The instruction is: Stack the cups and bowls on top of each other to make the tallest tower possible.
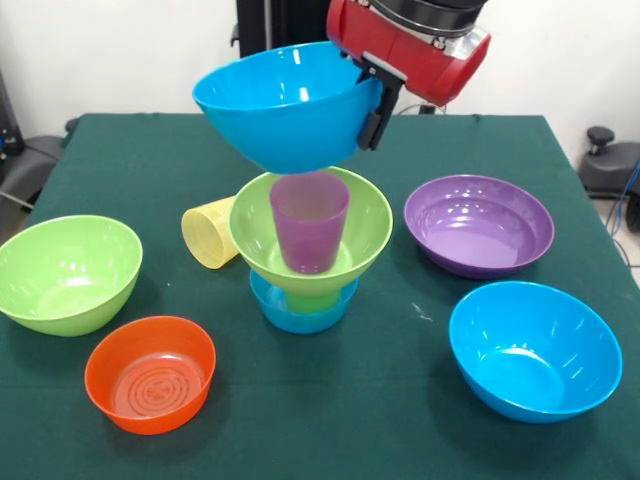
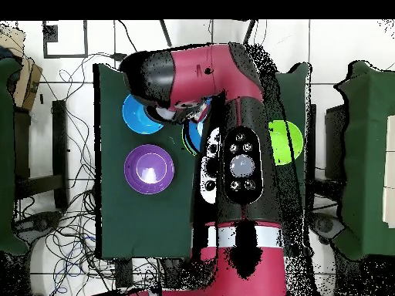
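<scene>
My gripper [image 1: 371,112] is shut on the rim of a large blue bowl [image 1: 285,105], which hangs tilted over the tower. Its underside sits right at the rim of the purple cup [image 1: 310,228]; I cannot tell whether they touch. The purple cup stands upright in a lime green bowl [image 1: 365,225], which rests on a green cup [image 1: 312,297] set in a small blue bowl [image 1: 300,315]. A yellow cup [image 1: 210,232] lies on its side just left of the tower. In the overhead view the arm [image 2: 235,154] hides most of the tower.
Loose bowls ring the tower on the green cloth: a lime green bowl [image 1: 65,272] [image 2: 285,141] at the left, a small orange bowl [image 1: 150,372] at the front left, a wide purple bowl [image 1: 478,225] [image 2: 149,168] at the right, and a blue bowl [image 1: 532,350] [image 2: 143,114] at the front right.
</scene>
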